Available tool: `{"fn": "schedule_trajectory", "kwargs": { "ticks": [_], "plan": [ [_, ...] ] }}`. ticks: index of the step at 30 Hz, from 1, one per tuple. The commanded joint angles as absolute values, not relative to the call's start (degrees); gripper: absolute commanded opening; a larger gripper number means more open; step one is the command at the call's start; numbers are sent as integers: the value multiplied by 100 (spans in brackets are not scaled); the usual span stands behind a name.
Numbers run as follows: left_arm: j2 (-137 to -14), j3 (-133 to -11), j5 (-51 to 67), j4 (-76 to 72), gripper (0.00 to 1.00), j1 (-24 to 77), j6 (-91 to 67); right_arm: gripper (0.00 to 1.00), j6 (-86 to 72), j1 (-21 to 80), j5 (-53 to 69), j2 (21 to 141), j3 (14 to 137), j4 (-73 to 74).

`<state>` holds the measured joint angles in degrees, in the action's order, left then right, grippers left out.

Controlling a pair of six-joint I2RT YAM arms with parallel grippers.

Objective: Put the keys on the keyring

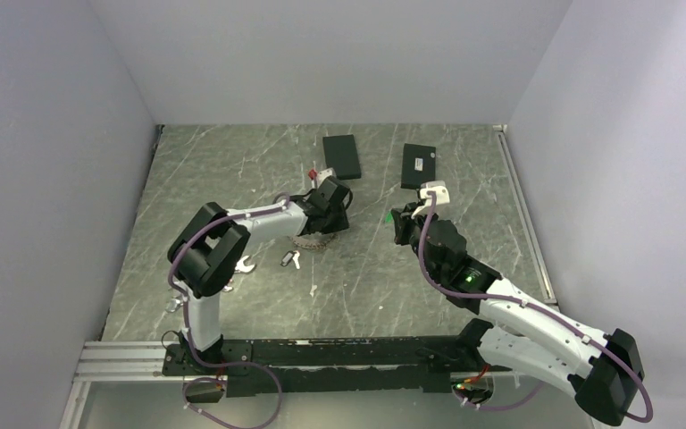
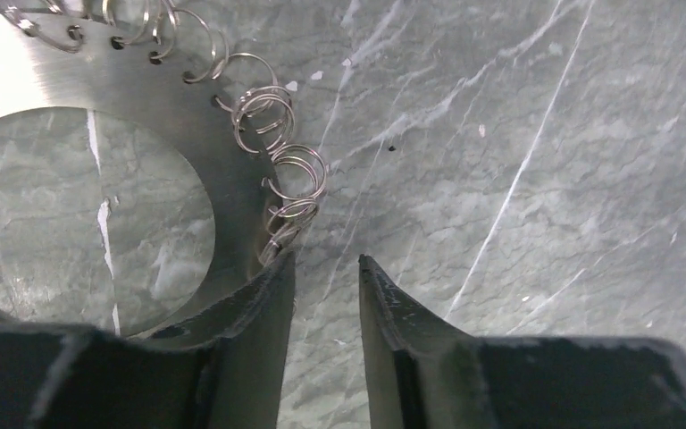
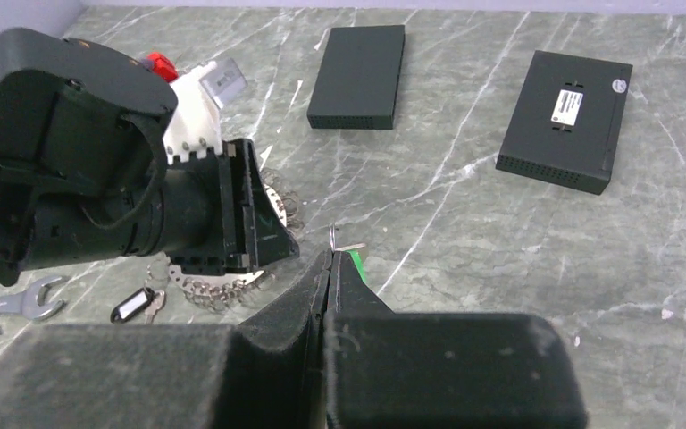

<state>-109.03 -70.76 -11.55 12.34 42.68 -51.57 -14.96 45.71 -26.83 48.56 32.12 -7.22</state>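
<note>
The keyring (image 1: 314, 241) lies flat near the middle of the desk (image 1: 366, 295), a little toward its left edge. Along its outer rim runs a row of small wire loops (image 2: 296, 170), which we take to be where the keys go on. The left fingers (image 1: 335, 222) are right over it. In the left wrist view they stand narrowly parted with bare desk between them, gripping nothing. One tip overlaps the rim just below the nearest loop, though we cannot tell whether it presses down. Toward the right edge, apart from the ring, the right fingers (image 3: 329, 268) are closed tight on a green-tagged key (image 3: 339, 246), whose metal pokes out past the tips. The coming move, as we judge it, turns on this: the loops lie to the left of that key and slightly ahead, on the side of the ring facing the right arm. So the right arm would have to carry the key leftward across the gap while the left arm steadies the ring. A black-tagged key (image 3: 134, 304) lies on the desk at the ring's near-left side, with two wrenches (image 3: 18, 304) beyond it. Two black boxes (image 3: 357, 63) rest near the far edge.
</note>
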Motion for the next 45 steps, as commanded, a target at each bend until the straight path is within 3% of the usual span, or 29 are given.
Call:
{"fn": "schedule_trajectory", "kwargs": {
  "ticks": [1, 4, 6, 15, 23, 29, 36, 45],
  "plan": [
    [-10938, -7001, -983, 651, 42, 4265, -4495, 0, -1470, 4562, -2626, 4787, 3216, -1013],
    [-10827, -6840, -988, 470, 59, 4271, -4234, 0, -1475, 4564, -2573, 4797, 3213, -1028],
    [-10666, -6779, -814, 287, 65, 4270, -3979, 0, -1472, 4568, -2534, 4808, 3217, -1045],
    [-9928, -6765, -1219, 797, 70, 4427, -3234, 0, -1468, 4562, -2479, 4843, 3209, -1134],
    [-10489, -7007, -1011, 892, 72, 4239, -3182, 0, -1476, 4566, -2453, 4843, 3230, -1109],
    [-10737, -7011, -930, 704, 81, 4212, -3154, 0, -1468, 4563, -2444, 4817, 3218, -1107],
    [-10929, -7042, -615, 557, 79, 4212, -2982, 0, -1461, 4572, -2441, 4804, 3177, -1146],
    [-10869, -6865, -448, 552, 62, 4305, -2990, 0, -1459, 4579, -2459, 4757, 3149, -1150]
  ]
}}
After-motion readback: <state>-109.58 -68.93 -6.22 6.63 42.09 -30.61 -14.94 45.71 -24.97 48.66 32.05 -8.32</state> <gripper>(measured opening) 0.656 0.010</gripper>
